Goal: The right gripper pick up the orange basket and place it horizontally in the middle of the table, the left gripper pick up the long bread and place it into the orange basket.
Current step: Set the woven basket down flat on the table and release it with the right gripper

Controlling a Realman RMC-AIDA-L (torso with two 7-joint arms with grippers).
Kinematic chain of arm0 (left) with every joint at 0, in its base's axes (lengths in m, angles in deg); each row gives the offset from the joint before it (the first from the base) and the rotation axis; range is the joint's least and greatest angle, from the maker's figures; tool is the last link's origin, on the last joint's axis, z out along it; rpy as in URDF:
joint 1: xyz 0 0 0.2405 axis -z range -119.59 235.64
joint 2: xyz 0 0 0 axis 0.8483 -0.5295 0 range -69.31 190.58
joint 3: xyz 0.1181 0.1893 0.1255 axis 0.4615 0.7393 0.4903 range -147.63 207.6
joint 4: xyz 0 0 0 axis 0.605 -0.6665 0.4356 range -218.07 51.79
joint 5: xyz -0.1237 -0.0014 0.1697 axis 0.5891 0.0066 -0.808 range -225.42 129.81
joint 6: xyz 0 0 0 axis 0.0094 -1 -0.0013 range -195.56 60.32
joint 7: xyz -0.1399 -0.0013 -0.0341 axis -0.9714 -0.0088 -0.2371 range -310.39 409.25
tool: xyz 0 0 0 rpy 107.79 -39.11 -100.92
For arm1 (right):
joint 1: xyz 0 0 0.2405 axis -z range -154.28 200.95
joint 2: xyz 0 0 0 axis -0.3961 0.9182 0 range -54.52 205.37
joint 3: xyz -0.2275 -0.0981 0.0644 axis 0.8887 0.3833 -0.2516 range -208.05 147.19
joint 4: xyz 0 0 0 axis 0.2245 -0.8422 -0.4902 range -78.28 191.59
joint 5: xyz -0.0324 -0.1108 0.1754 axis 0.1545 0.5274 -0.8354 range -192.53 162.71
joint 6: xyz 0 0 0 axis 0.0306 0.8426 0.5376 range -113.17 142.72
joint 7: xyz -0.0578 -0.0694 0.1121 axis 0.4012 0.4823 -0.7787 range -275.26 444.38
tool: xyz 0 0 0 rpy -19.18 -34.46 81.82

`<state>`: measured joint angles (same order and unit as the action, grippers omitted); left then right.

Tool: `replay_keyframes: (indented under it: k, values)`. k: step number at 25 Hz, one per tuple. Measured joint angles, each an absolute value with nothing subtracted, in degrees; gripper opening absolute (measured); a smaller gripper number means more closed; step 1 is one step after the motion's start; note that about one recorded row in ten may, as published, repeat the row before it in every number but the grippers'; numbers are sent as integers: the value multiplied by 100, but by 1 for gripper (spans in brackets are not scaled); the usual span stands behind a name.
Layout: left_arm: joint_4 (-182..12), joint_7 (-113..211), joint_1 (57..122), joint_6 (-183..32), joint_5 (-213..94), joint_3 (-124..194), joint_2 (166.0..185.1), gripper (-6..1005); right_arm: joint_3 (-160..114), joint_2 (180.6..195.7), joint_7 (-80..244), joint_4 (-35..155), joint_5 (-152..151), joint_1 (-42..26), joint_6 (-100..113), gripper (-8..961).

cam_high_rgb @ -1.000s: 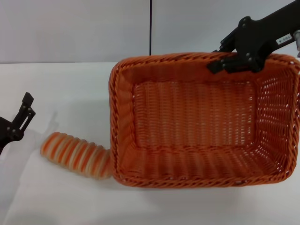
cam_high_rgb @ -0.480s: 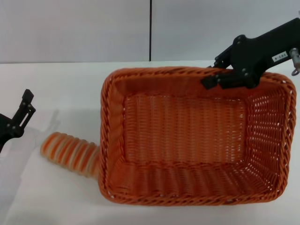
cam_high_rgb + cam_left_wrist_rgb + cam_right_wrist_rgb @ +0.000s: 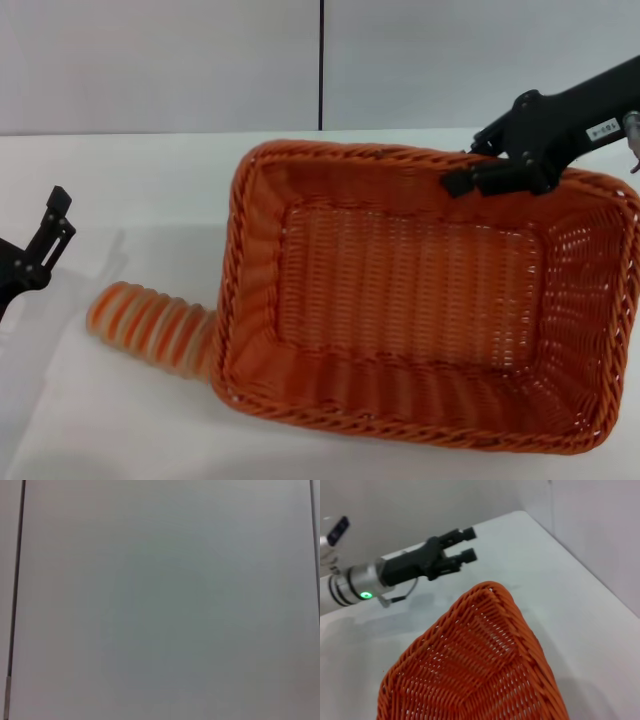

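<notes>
While our black right gripper clamps the large orange wicker basket's far rim, it overlaps the striped long bread; our left gripper, fingers spread, waits near the white table's left edge.

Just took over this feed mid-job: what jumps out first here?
The orange basket fills most of the head view, tilted, with the right gripper clamped on its far rim. The long bread lies on the table, one end hidden behind the basket's left side. The left gripper waits open at the left edge.
</notes>
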<state>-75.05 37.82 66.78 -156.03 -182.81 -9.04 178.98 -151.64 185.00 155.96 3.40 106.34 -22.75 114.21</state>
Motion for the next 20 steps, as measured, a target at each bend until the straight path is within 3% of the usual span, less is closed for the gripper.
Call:
replay_keyframes:
  k: [10,20]
  values:
    - [-7508,3806,6698,-15605,-18281,-904,17894,823,-14771,18621,15549,304,10717,-2135,11505,157]
    - [-7520,3800,6652,-15605,-18281,-904,17894,823,-14736,18591,15589,195,11108,-2058,11348,156]
